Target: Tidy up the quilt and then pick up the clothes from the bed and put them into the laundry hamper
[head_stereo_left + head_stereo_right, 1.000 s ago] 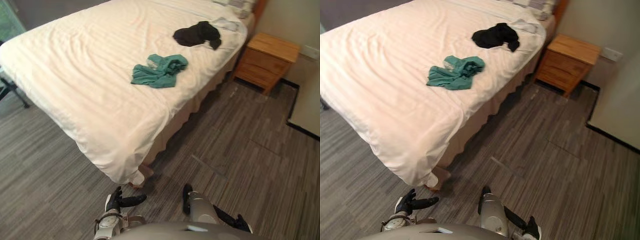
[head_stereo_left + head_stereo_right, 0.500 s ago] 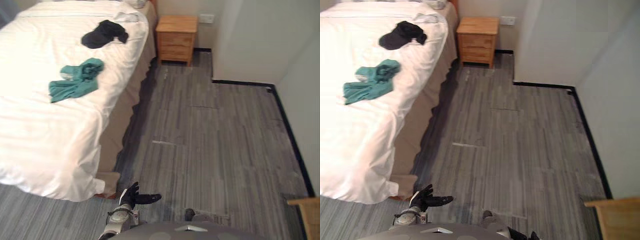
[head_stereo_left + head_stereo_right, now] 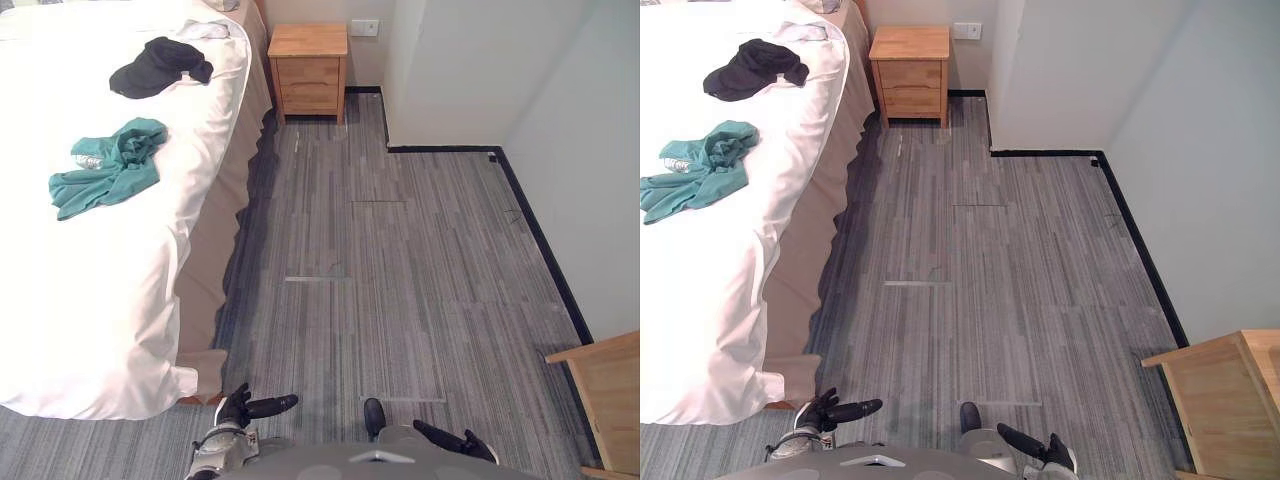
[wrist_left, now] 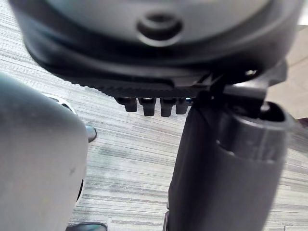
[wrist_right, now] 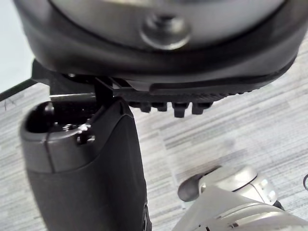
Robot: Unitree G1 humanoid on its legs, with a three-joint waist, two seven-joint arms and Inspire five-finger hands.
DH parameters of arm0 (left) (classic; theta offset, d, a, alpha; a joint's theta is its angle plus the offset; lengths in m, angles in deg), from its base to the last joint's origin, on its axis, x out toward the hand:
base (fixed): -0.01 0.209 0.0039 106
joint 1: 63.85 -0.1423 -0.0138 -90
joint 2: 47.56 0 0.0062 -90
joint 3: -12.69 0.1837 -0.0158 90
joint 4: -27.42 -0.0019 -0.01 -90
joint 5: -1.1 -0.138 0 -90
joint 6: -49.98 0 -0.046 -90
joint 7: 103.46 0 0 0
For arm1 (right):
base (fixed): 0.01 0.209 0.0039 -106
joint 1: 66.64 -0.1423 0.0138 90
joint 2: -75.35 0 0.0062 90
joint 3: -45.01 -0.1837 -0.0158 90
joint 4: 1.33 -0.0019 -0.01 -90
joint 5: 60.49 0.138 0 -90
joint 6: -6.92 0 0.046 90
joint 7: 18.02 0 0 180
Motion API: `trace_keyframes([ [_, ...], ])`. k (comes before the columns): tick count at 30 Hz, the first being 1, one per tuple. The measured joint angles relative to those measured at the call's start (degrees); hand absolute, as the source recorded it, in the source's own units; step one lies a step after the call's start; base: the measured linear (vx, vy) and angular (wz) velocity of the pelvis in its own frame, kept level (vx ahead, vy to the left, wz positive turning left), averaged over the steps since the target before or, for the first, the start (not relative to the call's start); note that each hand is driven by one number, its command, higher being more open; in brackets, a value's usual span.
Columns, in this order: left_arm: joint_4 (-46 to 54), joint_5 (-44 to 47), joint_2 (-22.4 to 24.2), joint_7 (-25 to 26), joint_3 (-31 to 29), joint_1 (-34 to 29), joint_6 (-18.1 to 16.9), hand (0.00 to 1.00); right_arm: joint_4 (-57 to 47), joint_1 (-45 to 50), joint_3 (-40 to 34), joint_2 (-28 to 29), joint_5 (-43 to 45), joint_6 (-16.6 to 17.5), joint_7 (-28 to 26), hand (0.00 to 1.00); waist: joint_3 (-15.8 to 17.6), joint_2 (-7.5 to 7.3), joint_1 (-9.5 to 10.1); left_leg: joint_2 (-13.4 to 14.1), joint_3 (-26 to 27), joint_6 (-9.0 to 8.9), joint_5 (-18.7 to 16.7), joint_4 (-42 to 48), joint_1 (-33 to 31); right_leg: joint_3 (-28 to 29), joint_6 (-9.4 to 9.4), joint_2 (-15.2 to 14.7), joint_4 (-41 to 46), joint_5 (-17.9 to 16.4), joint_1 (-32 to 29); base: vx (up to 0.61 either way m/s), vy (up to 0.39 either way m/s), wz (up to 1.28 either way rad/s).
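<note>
While standing off the bed (image 3: 120,290) corner, left hand (image 3: 241,408) and right hand (image 3: 458,441) spread empty, risks overreaching for the teal garment (image 3: 105,178).

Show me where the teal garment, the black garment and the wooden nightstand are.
teal garment (image 3: 108,172): left eye view, middle of the crumpled cloth.
black garment (image 3: 155,68): left eye view, its middle.
wooden nightstand (image 3: 307,40): left eye view, its top.

Bright even light, glare on white quilt (image 3: 90,300), soft shadow on floor (image 3: 255,250) alongside
</note>
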Motion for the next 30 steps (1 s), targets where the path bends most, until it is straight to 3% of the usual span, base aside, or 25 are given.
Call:
trace_keyframes([
  [3, 0.0, -0.8, 0.1, 1.9, 0.0, 0.0, 0.1, 1.0, 0.0, 0.0, 0.1, 0.4, 0.0, 0.0, 0.3, 1.0, 0.1, -0.11, -0.02, 0.0, 0.2, 0.02, 0.0, -0.4, 0.9, 0.0, 0.0, 0.0, 0.0, 0.0, 0.6, 0.0, 0.0, 0.0],
  [7, 0.0, -9.2, 0.1, 5.5, 0.2, 1.0, 0.3, 1.0, -0.4, -0.6, 3.3, 0.4, 0.0, 0.0, 1.6, 1.0, 0.6, -0.94, -0.18, 0.6, 0.8, -0.04, 0.1, -0.8, 1.9, -0.1, -0.03, 0.2, 0.0, 0.0, 0.9, -0.04, -0.009, -0.04],
  [8, 0.1, -12.2, 0.1, 6.5, 0.2, 1.4, 0.6, 1.0, -0.5, -1.1, 4.5, 0.3, -0.2, 0.0, 2.2, 1.0, 0.8, -1.3, -0.2, 1.0, 1.3, -0.3, 0.0, -0.8, 1.8, -0.3, -0.52, 0.3, -0.1, -0.6, 0.8, -0.05, -0.044, -0.08],
  [10, 0.7, -15.6, 0.9, 8.3, -0.6, 2.1, 1.5, 1.0, -0.6, -1.6, 6.2, -1.0, -1.1, 0.0, 2.8, 1.0, 1.5, 0.28, 0.21, 3.9, 3.0, -1.99, -2.5, 2.0, 0.5, -5.5, -4.11, 1.8, 5.2, -3.7, -1.1, 0.0, -0.089, -0.29],
  [11, 1.3, -16.2, 1.1, 9.4, -1.4, 1.8, 1.5, 1.0, -0.7, -2.1, 7.5, -1.6, -1.8, 0.0, 3.5, 1.0, 1.9, 0.98, 0.44, 6.2, 4.0, -2.78, -3.7, 5.2, 0.2, -9.4, -5.01, 3.0, 12.8, -7.2, -3.1, 0.13, -0.15, -0.49],
  [12, 1.9, -16.3, -0.3, 10.4, -1.8, 1.7, 1.6, 1.0, -1.1, -2.1, 9.5, -1.0, -3.9, 0.3, 5.0, 1.0, 1.9, -0.86, 0.73, 7.0, 4.5, -4.14, -5.0, 13.7, -2.2, -11.0, -4.85, 2.2, 16.5, -12.5, -3.3, 0.14, -0.225, -0.38],
  [14, 3.4, -17.7, -0.4, 10.9, -2.1, 2.4, 2.2, 1.0, -0.9, -2.3, 10.7, -1.2, -5.4, 0.3, 6.0, 1.0, 2.8, -1.22, 0.6, 10.9, 3.8, -1.23, -0.4, 32.7, -9.6, -11.0, -4.69, 2.0, 14.7, -13.9, -0.7, 0.13, -0.232, -0.19],
  [15, 3.5, -17.9, 0.0, 11.2, -2.3, 2.6, 2.0, 1.0, -1.0, -2.8, 10.9, -1.2, -5.5, 0.3, 6.2, 1.0, 3.3, -1.86, 0.93, 10.7, 3.2, -1.49, -0.7, 37.1, -12.1, -9.7, -4.95, 1.5, 14.3, -13.9, 0.6, 0.2, -0.166, -0.3],
  [16, 3.5, -18.1, 0.8, 11.6, -2.2, 2.9, 1.8, 1.0, -0.8, -3.5, 10.6, -1.8, -5.4, 0.1, 6.3, 1.0, 3.5, -1.46, 1.02, 8.4, 2.6, -2.2, -3.4, 37.1, -13.2, -8.3, -5.34, 0.6, 14.1, -14.2, 1.3, 0.23, -0.096, -0.46],
  [18, 3.5, -18.0, 2.2, 12.4, -2.0, 3.3, 1.2, 1.0, -0.8, -4.2, 9.0, -2.1, -5.4, 0.1, 6.8, 1.0, 4.4, 0.32, 0.94, 3.3, 2.2, -0.72, -5.7, 32.0, -15.5, -6.5, -5.6, -0.8, 12.1, -14.1, 2.9, 0.25, -0.044, -0.49],
  [20, 3.7, -18.0, 3.0, 13.0, -1.8, 3.7, 1.1, 1.0, -0.3, -5.1, 8.3, -2.5, -5.4, -0.1, 6.3, 1.0, 4.7, 1.24, 0.99, -0.8, 2.8, 1.12, -4.4, 21.8, -18.4, -5.3, -4.55, -1.6, 9.4, -14.5, 4.7, 0.32, 0.011, -0.41],
  [22, 4.0, -18.0, 3.0, 13.0, -1.3, 4.3, 1.1, 1.0, 0.1, -4.9, 7.0, -2.1, -5.4, -0.4, 6.8, 1.0, 4.8, 1.21, 1.38, -3.4, 1.2, 1.77, 1.6, 9.0, -21.2, -4.8, -2.59, -1.7, 7.2, -15.6, 7.1, 0.52, 0.049, -0.33],
  [23, 4.1, -17.9, 3.0, 12.9, -1.2, 4.4, 1.1, 1.0, 0.1, -4.9, 6.7, -2.0, -5.4, -0.5, 6.9, 1.0, 4.8, 1.16, 1.66, -3.8, 0.6, 2.28, 3.2, 6.9, -21.6, -4.4, -2.21, -1.7, 7.3, -16.2, 7.4, 0.53, 0.098, -0.47],
  [24, 4.5, -17.9, 2.8, 12.9, -1.0, 4.5, 1.0, 1.0, 0.1, -4.2, 6.6, -1.6, -5.4, -0.7, 7.2, 1.0, 4.7, 0.44, 2.23, -4.5, -0.3, 4.55, 8.3, 6.6, -21.7, -3.2, -1.38, -2.1, 7.6, -17.9, 8.4, 0.46, 0.101, -0.46],
  [25, 4.5, -17.9, 2.5, 12.9, -0.7, 4.5, 1.1, 1.0, 0.1, -4.1, 6.6, -1.1, -5.4, -0.7, 7.3, 1.0, 4.4, -0.17, 2.27, -5.2, 0.0, 7.43, 9.1, 6.7, -21.2, -2.7, -0.81, -2.9, 7.9, -18.8, 8.7, 0.59, 0.124, -0.49],
  [26, 4.6, -18.3, 1.4, 12.7, 0.2, 4.8, 1.1, 1.0, 0.0, -4.3, 6.0, 0.2, -5.4, -0.6, 7.1, 1.0, 4.1, -1.87, 1.67, -6.2, 0.9, 8.14, 5.7, 9.3, -21.5, -2.3, 0.46, -4.4, 12.5, -19.8, 6.8, 0.59, 0.108, -0.28],
  [28, 4.3, -18.3, 0.9, 12.5, 0.1, 4.8, 1.3, 1.0, -0.2, -4.0, 4.3, 1.1, -5.4, -0.4, 7.2, 1.0, 3.9, -2.77, 1.75, -6.3, 1.6, 9.04, 3.1, 10.9, -20.1, -2.1, 1.05, -4.9, 21.3, -20.2, 3.8, 0.59, 0.11, -0.15],
  [29, 3.8, -18.1, 0.5, 12.5, 0.1, 4.8, 1.5, 1.0, -0.1, -3.4, 3.1, 1.6, -5.4, -0.6, 7.3, 1.0, 4.0, -3.69, 1.73, -7.0, 1.6, 9.08, 0.7, 10.8, -17.2, -2.2, 2.58, -5.1, 31.5, -19.3, 1.2, 0.59, 0.118, 0.02],
  [30, 3.0, -18.1, -0.1, 12.5, 0.1, 4.7, 1.9, 1.0, -0.3, -2.5, 1.6, 2.8, -5.3, -0.6, 7.3, 1.0, 4.2, -4.5, 1.48, -7.9, 1.1, 9.06, -1.7, 9.5, -12.6, -1.7, 7.73, -5.5, 43.9, -15.7, -2.1, 0.6, 0.116, 0.09],
])
